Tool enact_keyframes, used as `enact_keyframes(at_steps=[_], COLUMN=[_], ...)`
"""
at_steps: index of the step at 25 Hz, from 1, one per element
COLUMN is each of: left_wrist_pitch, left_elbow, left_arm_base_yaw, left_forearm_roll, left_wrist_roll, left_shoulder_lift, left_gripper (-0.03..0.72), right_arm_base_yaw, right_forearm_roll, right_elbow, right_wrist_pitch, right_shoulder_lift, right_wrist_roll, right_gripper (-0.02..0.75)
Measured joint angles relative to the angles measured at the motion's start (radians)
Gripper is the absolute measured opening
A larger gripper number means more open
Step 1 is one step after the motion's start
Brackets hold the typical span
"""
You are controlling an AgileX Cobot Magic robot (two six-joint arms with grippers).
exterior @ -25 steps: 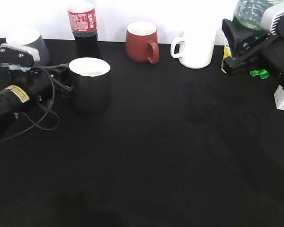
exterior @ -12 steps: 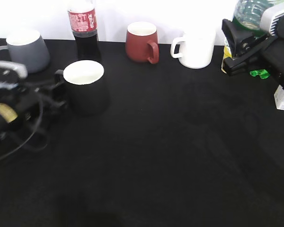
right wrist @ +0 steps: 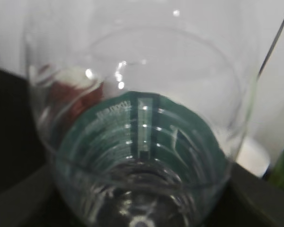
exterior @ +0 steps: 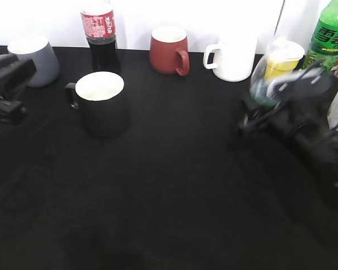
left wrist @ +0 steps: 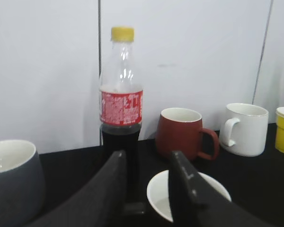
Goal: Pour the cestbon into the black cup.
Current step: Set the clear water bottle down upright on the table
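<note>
My right claw point(exterior: 270, 104) is holding the cestbon point(exterior: 265, 84) up on the right side, far from the black cup point(exterior: 103, 104). My left claw point(left wrist: 146, 189) is open with nothing in it, just behind that cup by the cola bottle point(left wrist: 121, 99).

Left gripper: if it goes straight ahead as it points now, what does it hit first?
Most likely the black cup, whose rim sits just beyond the open left gripper. The cola bottle stands behind it; depth is hard to judge.
</note>
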Motion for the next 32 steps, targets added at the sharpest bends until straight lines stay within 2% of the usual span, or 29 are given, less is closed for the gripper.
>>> enact_keyframes(at_steps=[6,8,15,19,26,28,29,30,32], left_wrist_pitch=[0.074,0.074,0.081,0.081,0.121,0.181,0.245,0.329,0.625], left_elbow=[0.001,0.001,0.001,0.001,0.001,0.001,0.001,-0.003,-0.069], left_arm_base_yaw=[0.0,0.0,0.0,0.0,-0.001,-0.005,-0.005,-0.005,-0.006], left_forearm_roll=[0.02,0.021,0.022,0.023,0.023,0.052,0.063,0.067,0.097], left_wrist_roll=[0.0,0.0,0.0,0.0,-0.001,-0.039,-0.065,-0.094,-0.18], left_shoulder_lift=[-0.064,-0.064,-0.064,-0.064,-0.066,-0.068,-0.078,-0.099,-0.152], left_gripper=[0.239,0.239,0.239,0.239,0.239,0.239,0.239,0.239,0.239], right_arm_base_yaw=[0.0,0.0,0.0,0.0,0.0,0.0,0.0,0.0,0.0], right_forearm_roll=[0.009,0.011,0.013,0.015,0.019,0.021,0.021,0.021,0.026], right_elbow=[-0.044,-0.039,0.096,0.108,0.159,0.193,0.197,0.198,0.16], right_wrist_pitch=[-0.015,-0.015,0.021,0.061,0.159,0.243,0.333,0.433,0.727], right_shoulder_lift=[0.051,0.051,-0.038,-0.056,-0.124,-0.187,-0.24,-0.312,-0.488], right_wrist_roll=[0.067,0.086,0.125,0.126,0.126,0.126,0.126,0.126,0.091], right_gripper=[0.493,0.536,0.56,0.619,0.629,0.629,0.629,0.629,0.629])
